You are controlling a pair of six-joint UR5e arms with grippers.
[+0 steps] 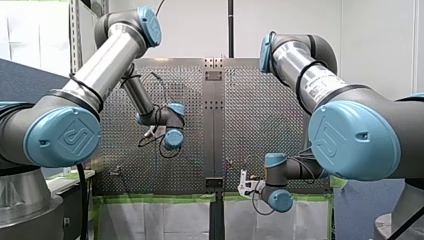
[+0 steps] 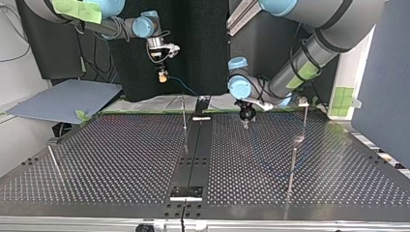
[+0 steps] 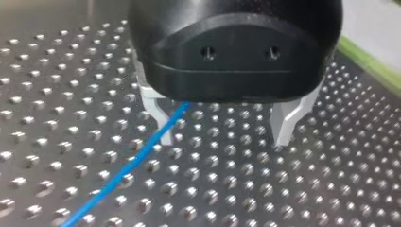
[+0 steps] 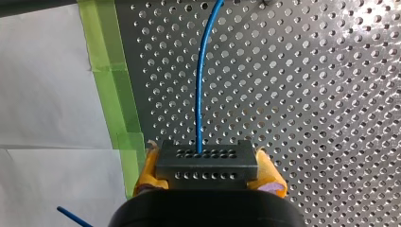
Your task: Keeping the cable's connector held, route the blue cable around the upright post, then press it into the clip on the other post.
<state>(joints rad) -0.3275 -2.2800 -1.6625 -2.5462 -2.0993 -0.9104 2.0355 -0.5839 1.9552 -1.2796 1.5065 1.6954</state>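
Observation:
My right gripper (image 4: 207,166) has yellow pads shut on a dark grey connector block (image 4: 206,156). The blue cable (image 4: 199,94) leaves the block and runs ahead over the perforated plate. In the top view my right gripper (image 2: 163,76) hangs above the table's far edge, and the cable (image 2: 183,87) slopes down from it toward the middle. My left gripper (image 3: 224,137) is black with metal fingers and stands open just above the plate. The cable (image 3: 127,165) passes close beside one finger (image 3: 163,120) without being gripped. Thin upright posts (image 2: 184,113) (image 2: 306,118) stand on either side of my left gripper (image 2: 246,121).
A dark centre rail (image 2: 196,150) divides the perforated table. Two more thin posts (image 2: 291,166) (image 2: 53,162) stand nearer the top view's front. Green tape (image 4: 111,85) and white sheeting (image 4: 47,85) border the plate beside my right gripper. A blue-grey board (image 2: 67,99) lies at the top view's left.

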